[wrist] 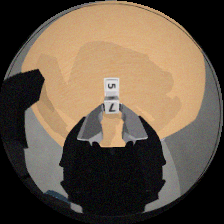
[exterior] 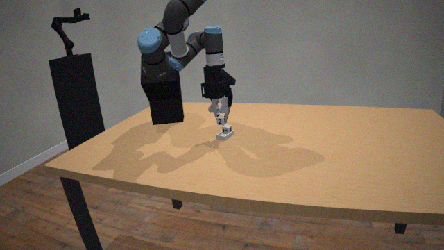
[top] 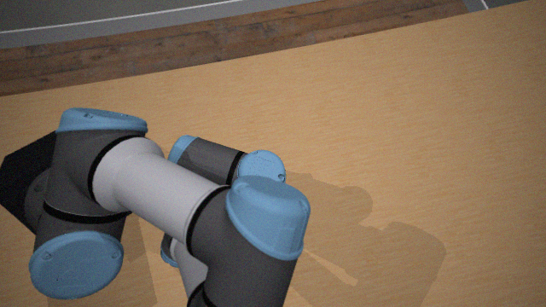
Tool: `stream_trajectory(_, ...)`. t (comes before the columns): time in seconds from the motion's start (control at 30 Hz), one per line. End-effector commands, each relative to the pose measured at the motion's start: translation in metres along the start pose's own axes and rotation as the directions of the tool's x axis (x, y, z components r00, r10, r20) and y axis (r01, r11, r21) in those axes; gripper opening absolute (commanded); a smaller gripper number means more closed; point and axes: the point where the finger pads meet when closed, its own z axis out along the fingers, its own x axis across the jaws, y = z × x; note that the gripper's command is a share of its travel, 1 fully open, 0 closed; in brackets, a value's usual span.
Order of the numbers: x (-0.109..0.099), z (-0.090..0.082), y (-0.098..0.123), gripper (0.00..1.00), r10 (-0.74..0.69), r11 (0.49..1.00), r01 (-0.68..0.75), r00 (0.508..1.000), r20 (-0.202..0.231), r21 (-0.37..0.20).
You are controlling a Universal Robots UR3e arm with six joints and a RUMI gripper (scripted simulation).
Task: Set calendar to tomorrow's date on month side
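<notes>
Gripper (exterior: 220, 112) points straight down, fingers narrowed, clamped on small white cube (exterior: 220, 120). Cube hangs in air, side face reads 2 in exterior view; wrist view shows face that looks like 7, though blurred.

Directly below gripper, slightly forward: tray (exterior: 225, 135) on table (exterior: 347, 156), second cube (exterior: 227, 128) seated in it, top face 5. Held cube close above tray, not touching. Free slot appears just beside seated cube; hard to confirm.

two digit cubes (exterior: 220, 120) (exterior: 227, 128), one tray (exterior: 225, 135), one table (exterior: 347, 146)
</notes>
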Motion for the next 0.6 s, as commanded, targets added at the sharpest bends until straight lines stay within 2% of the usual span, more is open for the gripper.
stream_trajectory(0.0, 0.0005, 0.0087, -0.0001, 0.10, 0.000, 1.000, 0.000, 1.000, -0.006, 0.000)
stream_trajectory(0.57, 0.0005, 0.0146, 0.0001, 0.10, 0.000, 1.000, 0.000, 1.000, -0.006, 0.000)
